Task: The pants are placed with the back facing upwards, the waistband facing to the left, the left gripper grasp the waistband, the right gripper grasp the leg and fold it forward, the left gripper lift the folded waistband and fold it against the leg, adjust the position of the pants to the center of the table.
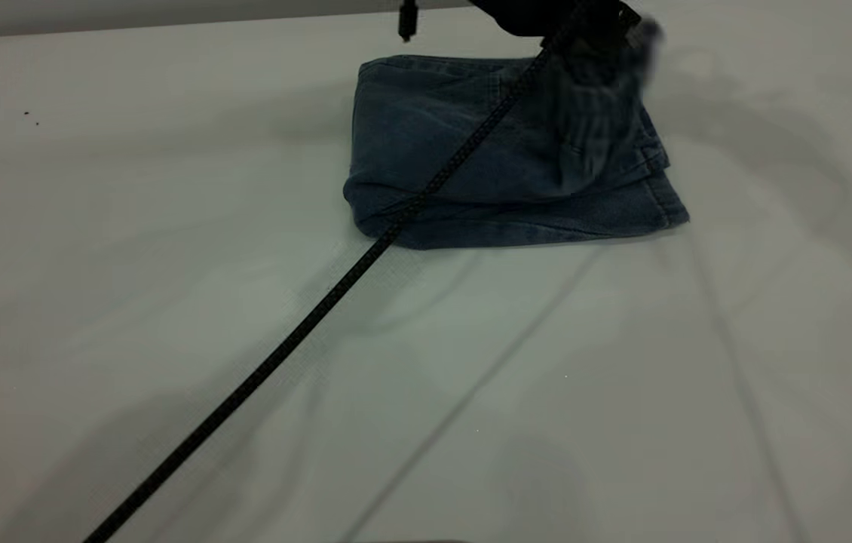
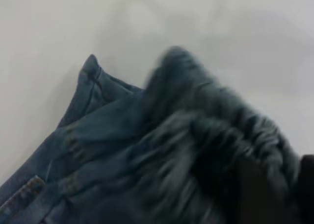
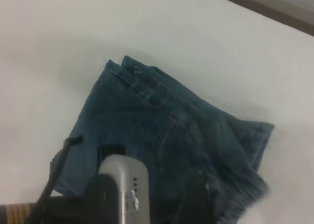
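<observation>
The pants [image 1: 456, 143], blue denim shorts, lie folded on the white table [image 1: 170, 317] toward its far side. Their leg hems [image 1: 663, 207] point right. My left gripper [image 1: 592, 30] hangs over the right part of the bundle, shut on the gathered waistband [image 1: 599, 113], which dangles blurred above the leg end. In the left wrist view the ruched waistband [image 2: 221, 121] fills the space at the jaws, above the flat denim [image 2: 98, 136]. From the right wrist view I see the pants [image 3: 147, 116] from above, with the left gripper [image 3: 196, 199] on the waistband [image 3: 245, 197]. My right gripper's own fingers do not show.
The left arm's black braided cable [image 1: 305, 317] runs diagonally from the near left corner across the table and over the pants. A small black part [image 1: 407, 21] hangs at the far edge. Bare table lies on all sides of the pants.
</observation>
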